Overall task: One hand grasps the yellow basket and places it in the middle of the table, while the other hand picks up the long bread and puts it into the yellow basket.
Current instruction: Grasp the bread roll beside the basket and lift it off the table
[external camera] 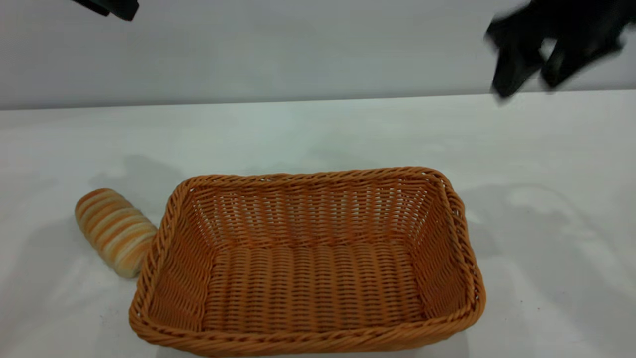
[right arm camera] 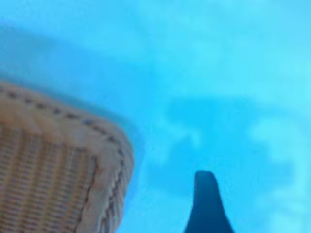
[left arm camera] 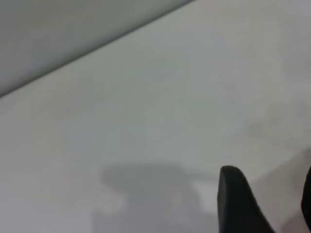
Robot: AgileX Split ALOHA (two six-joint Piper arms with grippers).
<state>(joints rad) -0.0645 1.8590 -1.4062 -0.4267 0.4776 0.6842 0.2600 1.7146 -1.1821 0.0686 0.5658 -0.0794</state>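
The yellow basket (external camera: 308, 258) stands empty at the front middle of the table (external camera: 318, 134). The long bread (external camera: 115, 230) lies on the table against the basket's left rim. My right gripper (external camera: 529, 82) hangs open and empty high above the table's far right, well clear of the basket. The right wrist view shows one of its fingers (right arm camera: 206, 204) and a basket corner (right arm camera: 63, 170). My left gripper (external camera: 114, 7) is at the top left corner, high above the bread. In the left wrist view it (left arm camera: 269, 194) is open over bare table.
A grey wall (external camera: 298, 49) runs behind the table's far edge. White tabletop surrounds the basket on the right and behind.
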